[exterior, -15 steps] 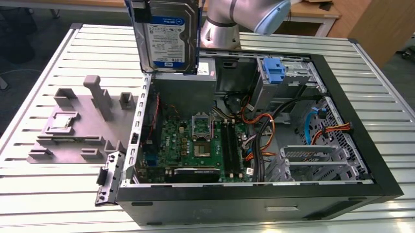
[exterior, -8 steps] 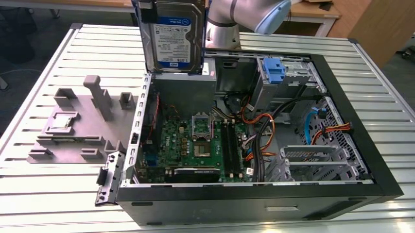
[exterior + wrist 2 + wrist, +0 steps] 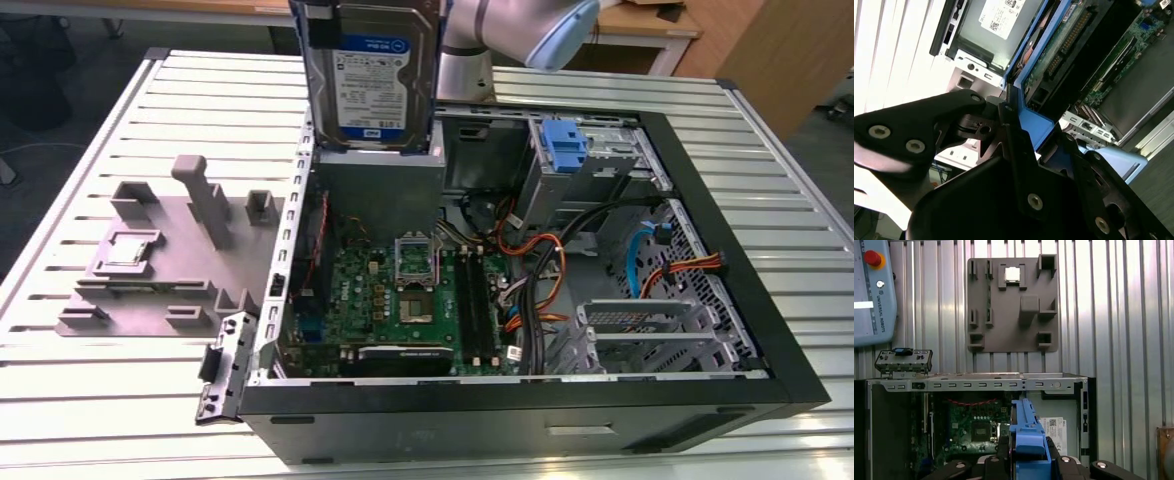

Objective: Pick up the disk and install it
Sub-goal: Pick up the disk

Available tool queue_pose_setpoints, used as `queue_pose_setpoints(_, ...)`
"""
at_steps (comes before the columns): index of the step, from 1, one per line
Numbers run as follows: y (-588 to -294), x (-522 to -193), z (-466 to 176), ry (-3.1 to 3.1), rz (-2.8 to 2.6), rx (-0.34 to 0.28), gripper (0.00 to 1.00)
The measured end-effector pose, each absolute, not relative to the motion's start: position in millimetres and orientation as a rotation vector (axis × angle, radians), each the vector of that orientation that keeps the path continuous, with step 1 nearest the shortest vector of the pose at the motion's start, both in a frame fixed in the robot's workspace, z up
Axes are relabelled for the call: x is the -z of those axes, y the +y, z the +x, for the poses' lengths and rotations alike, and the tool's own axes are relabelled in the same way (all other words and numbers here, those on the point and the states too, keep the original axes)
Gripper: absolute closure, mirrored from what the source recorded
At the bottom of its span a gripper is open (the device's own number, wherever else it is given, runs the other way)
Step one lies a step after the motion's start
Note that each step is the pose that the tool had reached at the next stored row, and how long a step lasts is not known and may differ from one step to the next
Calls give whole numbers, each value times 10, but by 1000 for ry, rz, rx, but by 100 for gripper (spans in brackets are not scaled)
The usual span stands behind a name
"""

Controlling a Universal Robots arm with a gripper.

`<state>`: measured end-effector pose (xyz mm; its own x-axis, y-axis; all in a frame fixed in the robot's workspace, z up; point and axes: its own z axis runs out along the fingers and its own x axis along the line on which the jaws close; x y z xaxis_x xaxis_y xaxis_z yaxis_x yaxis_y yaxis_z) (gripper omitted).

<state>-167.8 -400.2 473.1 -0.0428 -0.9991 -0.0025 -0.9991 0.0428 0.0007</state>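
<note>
The disk (image 3: 370,75) hung on end over the far part of the open computer case (image 3: 534,405). Its long axis was vertical and its white-and-blue label faced the exterior camera.

At the exterior view's left, toward the table's (image 3: 107,420) left edge, lay a grey fixture plate (image 3: 200,215) with a small square chip (image 3: 130,250) seated in it, well apart from the disk. Next came the case, lying on its side with the motherboard (image 3: 400,295) exposed. The disk stood above the grey metal box (image 3: 380,185) in the case's far-left corner; whether it touched the box could not be told. To the exterior view's right of the disk rose the robot arm (image 3: 514,40). Past it, the drive cage (image 3: 607,150) carried a bare blue bracket (image 3: 567,145) against the case's far wall.

In the first wrist view the gripper (image 3: 1027,456) was clamped on the disk's blue carrier (image 3: 1026,432), with a black finger on either side of it. The motherboard and fixture plate lay beyond.

The relation that seemed to matter most was that the disk stood upright, to the left of the cage and higher than it. The bay therefore lay off to the exterior view's right of the held drive, not beneath it.
</note>
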Motion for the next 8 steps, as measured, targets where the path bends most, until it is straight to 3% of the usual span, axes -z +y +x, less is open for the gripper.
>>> queue_pose_setpoints(8, -4002, -4731, -1563, 2268, -2172, -3, 63)
